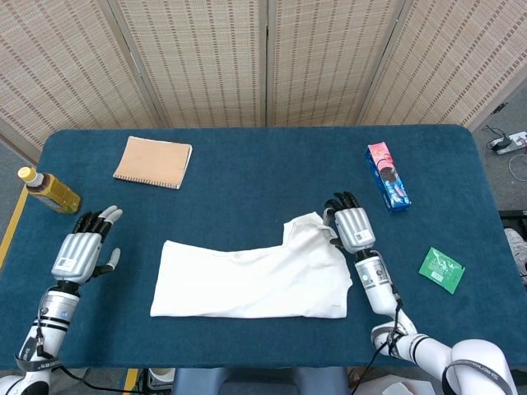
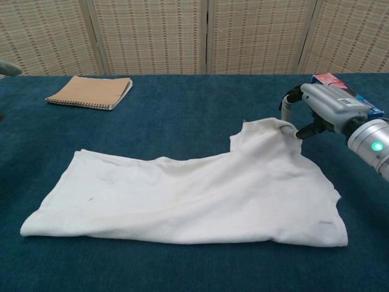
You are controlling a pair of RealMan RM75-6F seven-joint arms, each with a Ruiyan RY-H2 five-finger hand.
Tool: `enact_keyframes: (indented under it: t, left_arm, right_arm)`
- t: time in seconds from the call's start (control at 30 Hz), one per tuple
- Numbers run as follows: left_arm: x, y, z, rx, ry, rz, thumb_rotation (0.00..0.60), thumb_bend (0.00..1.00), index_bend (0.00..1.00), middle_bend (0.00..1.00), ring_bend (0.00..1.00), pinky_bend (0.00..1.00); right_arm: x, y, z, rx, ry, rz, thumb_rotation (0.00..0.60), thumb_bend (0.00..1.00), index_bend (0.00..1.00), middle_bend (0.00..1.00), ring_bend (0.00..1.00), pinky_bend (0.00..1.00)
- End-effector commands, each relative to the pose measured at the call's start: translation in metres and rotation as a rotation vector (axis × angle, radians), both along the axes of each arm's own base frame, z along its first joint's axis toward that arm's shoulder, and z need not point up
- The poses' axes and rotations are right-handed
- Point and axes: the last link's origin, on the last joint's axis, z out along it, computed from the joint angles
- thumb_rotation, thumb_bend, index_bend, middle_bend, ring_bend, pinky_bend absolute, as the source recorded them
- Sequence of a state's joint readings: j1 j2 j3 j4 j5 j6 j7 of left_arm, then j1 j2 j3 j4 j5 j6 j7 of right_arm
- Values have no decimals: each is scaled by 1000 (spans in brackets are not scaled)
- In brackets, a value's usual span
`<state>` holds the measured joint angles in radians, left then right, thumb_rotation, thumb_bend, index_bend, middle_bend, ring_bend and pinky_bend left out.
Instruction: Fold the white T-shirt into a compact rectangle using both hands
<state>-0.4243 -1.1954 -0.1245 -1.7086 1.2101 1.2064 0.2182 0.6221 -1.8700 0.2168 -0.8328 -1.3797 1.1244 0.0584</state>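
The white T-shirt lies flat on the blue table, a long band with one corner reaching up at its far right; in the chest view the T-shirt spreads across the middle. My right hand is at that raised corner, and the chest view shows the right hand pinching the cloth edge between thumb and a finger. My left hand hovers left of the shirt, apart from it, fingers spread and holding nothing.
A tan notebook lies at the back left and a bottle at the left edge. A snack box lies beyond my right hand, and a green packet sits near the right front edge.
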Motion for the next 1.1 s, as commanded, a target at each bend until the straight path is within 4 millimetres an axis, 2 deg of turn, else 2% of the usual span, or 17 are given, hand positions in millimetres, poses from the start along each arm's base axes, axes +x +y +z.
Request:
enact_keyframes:
  t: [0.03, 0.07, 0.13, 0.2, 0.27, 0.43, 0.6, 0.8, 0.93, 1.1]
  left_arm:
    - [0, 0, 1, 4, -1, -3, 600, 471, 12, 71, 71, 2]
    - [0, -1, 1, 4, -1, -4, 600, 470, 12, 71, 71, 2]
    - [0, -1, 2, 6, -1, -4, 600, 469, 12, 71, 70, 2]
    - [-1, -1, 3, 10, -2, -4, 600, 462, 12, 71, 70, 2]
    - [-1, -1, 4, 12, -1, -3, 600, 452, 12, 70, 70, 2]
    - [-3, -1, 9, 19, 12, -10, 600, 450, 13, 71, 70, 2]
    - [-4, -2, 15, 10, 35, -29, 600, 451, 40, 71, 70, 2]
    - [-6, -3, 18, -28, 73, -103, 600, 443, 172, 71, 74, 2]
    - [-10, -1, 14, -59, 98, -168, 600, 332, 210, 71, 78, 2]
    - [-14, 8, 10, -79, 162, -280, 600, 243, 251, 96, 83, 2]
  right_arm:
    - [0, -4, -3, 10, 7, -34, 600, 380, 405, 227, 119, 68]
    - [0, -5, -4, 11, 10, -42, 600, 366, 293, 183, 95, 51]
    - [1, -7, -4, 14, 10, -51, 600, 328, 156, 136, 60, 31]
    - [3, -9, -3, 11, 9, -56, 600, 281, 60, 109, 37, 15]
    - [4, -11, -1, 9, 6, -57, 600, 231, 18, 97, 27, 8]
    - [13, -13, 12, -20, -25, -15, 600, 206, 16, 89, 23, 4]
    - [23, -2, 43, -47, -79, 53, 600, 205, 17, 89, 22, 4]
    - [24, 35, 103, -84, -88, 128, 600, 206, 97, 128, 22, 4]
    - [18, 59, 133, -116, -67, 148, 600, 205, 156, 162, 26, 4]
    - [8, 86, 158, -148, -62, 148, 600, 206, 193, 185, 39, 4]
